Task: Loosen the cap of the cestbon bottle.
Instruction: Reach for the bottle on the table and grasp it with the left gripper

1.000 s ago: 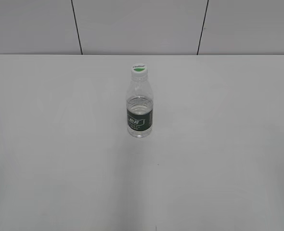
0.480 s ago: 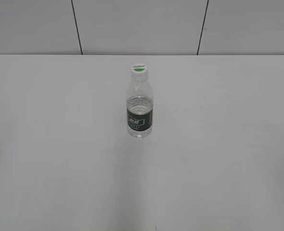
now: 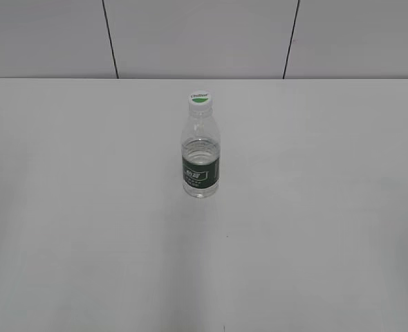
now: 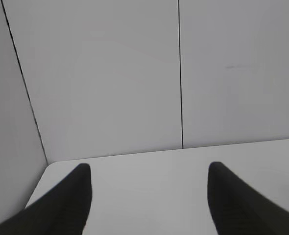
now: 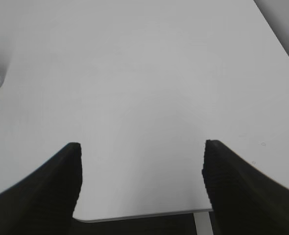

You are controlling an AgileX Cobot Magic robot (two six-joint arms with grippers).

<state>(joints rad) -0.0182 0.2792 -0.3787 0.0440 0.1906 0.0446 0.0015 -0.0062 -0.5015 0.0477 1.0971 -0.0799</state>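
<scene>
While capped, cestbon bottle (image 3: 201,155) holds water halfway, upright.

Plain white matte table (image 3: 86,228); one item on it: small clear plastic water bottle with dark green label band (image 3: 201,162), upright, slightly toward 12 o'clock from table centre
</scene>
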